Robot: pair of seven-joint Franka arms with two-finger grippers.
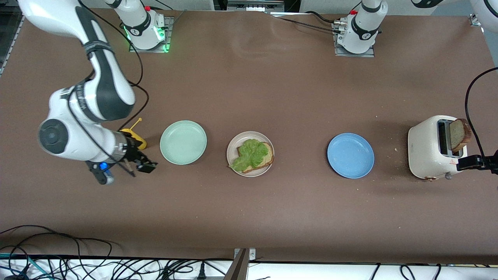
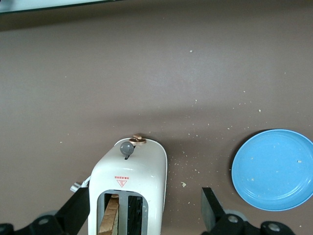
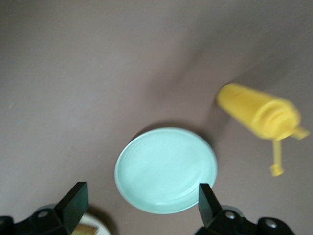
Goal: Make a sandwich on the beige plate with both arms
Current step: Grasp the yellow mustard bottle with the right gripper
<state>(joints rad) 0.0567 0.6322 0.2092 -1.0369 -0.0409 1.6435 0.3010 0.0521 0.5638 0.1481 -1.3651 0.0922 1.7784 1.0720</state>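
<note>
Beige plate [image 1: 233,144] at table centre, between mint plate [image 1: 183,142] and blue plate [image 1: 350,155]; carries 1 bread slice [image 1: 267,155] topped with lettuce [image 1: 249,154]. Second slice [image 1: 460,135] upright in toaster [image 1: 432,147] at the left arm's end of the table. Sandwich judged incomplete: top slice not yet placed.

Front view:
- Left gripper [image 1: 469,162] level with the toaster, over its end nearest the table's edge; jaws spread, nothing held.
- Right gripper [image 1: 144,166] well above the table beside the mint plate, toward the right arm's end; jaws spread, empty. Right arm moves.
- Yellow bottle [image 1: 135,136] just beside the right gripper. Risk: bottle knocked over on any sideways sweep of that arm.

Left wrist view:
- Fingers [image 2: 211,203] straddle the toaster top; slice [image 2: 109,221] seen in 1 slot, other slot empty.
- Risk: pinch on slot wall instead of bread if descent is off-centre; toaster may lift or tip with the slice.
- Risk: crumbling under a hard squeeze; crumbs already scattered around toaster and blue plate [image 2: 274,169].

Right wrist view:
- Fingers [image 3: 76,198] wide apart above mint plate [image 3: 166,169]; bottle [image 3: 259,115] standing near.
- Risk: lettuce shifted off the base slice if the top slice lands askew.
</note>
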